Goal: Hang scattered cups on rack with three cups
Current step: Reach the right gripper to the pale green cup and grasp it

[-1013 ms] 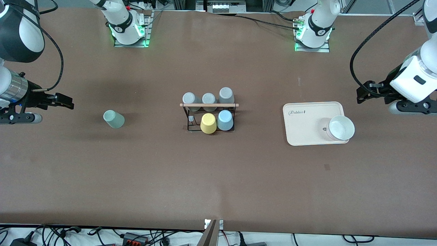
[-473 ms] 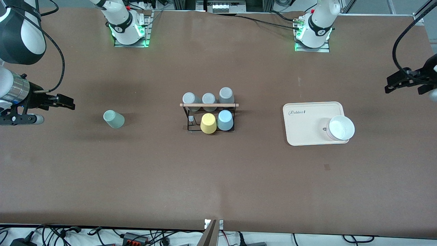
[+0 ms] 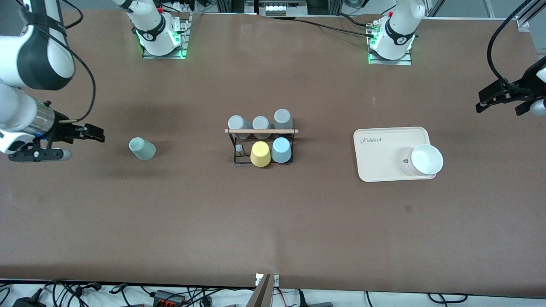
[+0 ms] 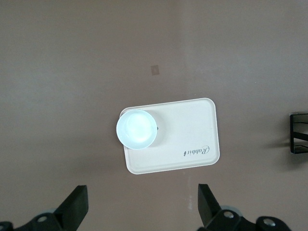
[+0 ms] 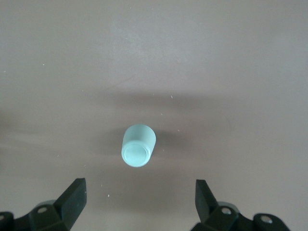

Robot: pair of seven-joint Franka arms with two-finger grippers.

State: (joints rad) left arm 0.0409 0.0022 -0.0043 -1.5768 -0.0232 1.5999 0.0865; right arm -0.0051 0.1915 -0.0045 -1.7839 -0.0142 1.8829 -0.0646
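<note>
Green cup (image 3: pixel 142 149) is the one scattered piece left loose: it stands mouth-down on the bare table toward the right arm's end, well apart from the rack (image 3: pixel 261 145). The right gripper (image 3: pixel 91 133) hangs over the table just beside it, jaws spread as wide as they go and holding nothing; in the right wrist view the cup (image 5: pixel 138 145) sits between the two fingers (image 5: pixel 72 197) but well below them. The left gripper (image 3: pixel 501 97) is likewise wide open and empty, up over the table edge at the left arm's end, near the tray (image 3: pixel 379 166) with its white mug (image 3: pixel 426 159); that arm looks to be waiting. On the rack, the blue cup (image 3: pixel 281 150) already hangs beside the yellow cup (image 3: pixel 260 154) in the nearer row, with one peg (image 3: pixel 239 148) bare next to the yellow one, and the three grey cups (image 3: pixel 259 122) fill the row farther from the camera. So the step in hand appears to be the approach to the green cup. The next move calls for lowering the right gripper until its fingers straddle the tapered wall, closing gently so the cup does not tip or slip, then carrying it to the bare peg and seating it mouth-down.
</note>
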